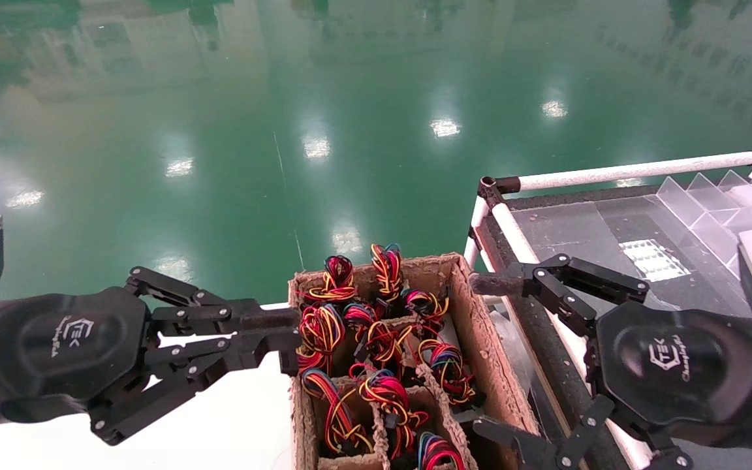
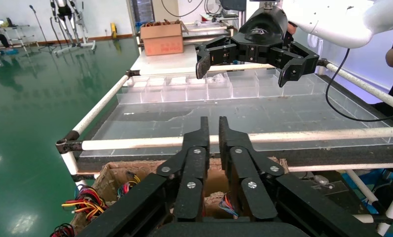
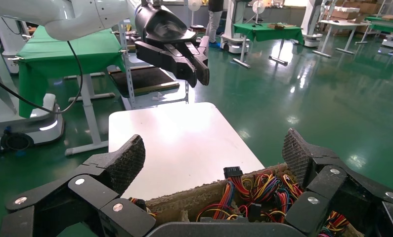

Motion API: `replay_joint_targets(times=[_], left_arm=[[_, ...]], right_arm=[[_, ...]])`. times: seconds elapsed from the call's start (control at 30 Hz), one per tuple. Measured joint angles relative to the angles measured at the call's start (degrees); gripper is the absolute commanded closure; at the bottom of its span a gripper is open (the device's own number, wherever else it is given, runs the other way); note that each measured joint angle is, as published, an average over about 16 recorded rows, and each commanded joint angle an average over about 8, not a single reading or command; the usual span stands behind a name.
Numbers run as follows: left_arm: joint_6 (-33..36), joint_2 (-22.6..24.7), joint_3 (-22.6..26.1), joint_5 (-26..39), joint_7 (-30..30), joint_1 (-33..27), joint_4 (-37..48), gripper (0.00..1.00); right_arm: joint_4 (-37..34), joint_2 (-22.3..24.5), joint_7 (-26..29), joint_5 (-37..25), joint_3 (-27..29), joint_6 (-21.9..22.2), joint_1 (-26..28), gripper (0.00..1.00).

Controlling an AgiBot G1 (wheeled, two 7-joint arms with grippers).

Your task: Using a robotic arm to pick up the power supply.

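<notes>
Overhead, from the head view: a cardboard box (image 1: 480,339) with dividers is seen low in the middle, its cells packed with looped red, yellow, blue and black wire bundles (image 1: 376,339). No metal case of a power supply can be made out among them; only the wiring shows. The left gripper (image 1: 284,341) is held level just beside the box's left wall, over a white table (image 1: 232,424), its fingers drawn nearly together and gripping nothing. The right gripper (image 1: 484,356) is held at the box's right side, fingers spread wide, one tip near the far right corner, the other near the near right edge; nothing is held. A railed black table (image 1: 611,222) with clear bins is seen to the right.

Left wrist view: the left gripper (image 2: 210,129) is shown with fingers close and parallel, above the box (image 2: 110,177). The right gripper (image 2: 248,66) is seen farther off, open.

Right wrist view: the right gripper (image 3: 214,158) is shown wide open astride the box (image 3: 204,200) and its bundles (image 3: 263,190). The left gripper (image 3: 201,74) is seen beyond, above the white table (image 3: 179,138), nearly closed.
</notes>
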Motion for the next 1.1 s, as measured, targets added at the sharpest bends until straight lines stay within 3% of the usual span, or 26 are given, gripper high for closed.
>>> replay_joint_targets(times=[0.2, 0.23, 0.47, 0.5, 1.1], left_arm=[[0.0, 0.0, 0.0, 0.0, 0.0, 0.0, 0.0, 1.0], [0.0, 0.0, 0.0, 0.0, 0.0, 0.0, 0.0, 0.91], [0.0, 0.0, 0.0, 0.0, 0.0, 0.0, 0.0, 0.04], [0.0, 0.0, 0.0, 0.0, 0.0, 0.0, 0.0, 0.0], [0.0, 0.0, 0.0, 0.0, 0.0, 0.0, 0.0, 0.0]], right_arm=[[0.0, 0.0, 0.0, 0.0, 0.0, 0.0, 0.0, 0.0], [0.0, 0.0, 0.0, 0.0, 0.0, 0.0, 0.0, 0.0], [0.0, 0.0, 0.0, 0.0, 0.0, 0.0, 0.0, 0.0], [0.0, 0.0, 0.0, 0.0, 0.0, 0.0, 0.0, 0.0], [-2.3, -0.5, -0.4, -2.0, -0.8, 0.3, 0.7, 0.0]])
